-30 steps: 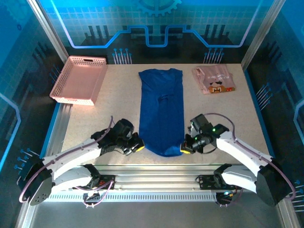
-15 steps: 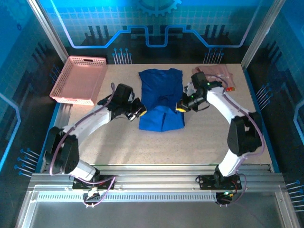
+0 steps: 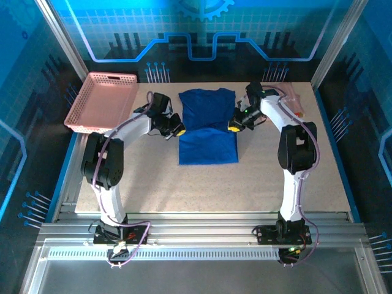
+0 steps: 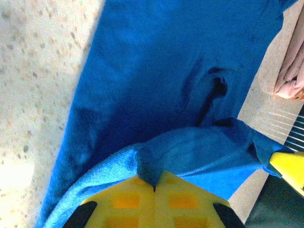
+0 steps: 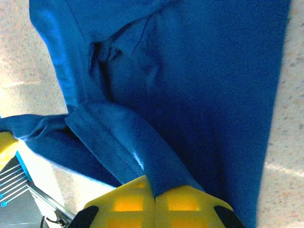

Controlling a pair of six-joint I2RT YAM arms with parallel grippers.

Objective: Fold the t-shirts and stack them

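Count: two shirts, one basket. The pink lattice basket [image 3: 114, 76] sits at the far left of the table [image 3: 184, 184]. The blue shirt [image 3: 207, 131] lies far centre, doubled over and mostly smooth. The pink shirt [image 3: 293, 97] lies bunched at the far right. The left gripper [image 3: 179, 130] and the right gripper [image 3: 233, 127] each have their fingers clamped together on a side edge of the blue shirt.

Near half of table [image 3: 202, 190] bare and open, blue shirt [image 3: 208, 147] lying low at far centre, left arm [image 3: 125, 131] and right arm [image 3: 275, 116] stretched along its two sides, basket [image 3: 101, 101] at far-left corner, pink shirt [image 3: 293, 98] far right, beyond right arm.
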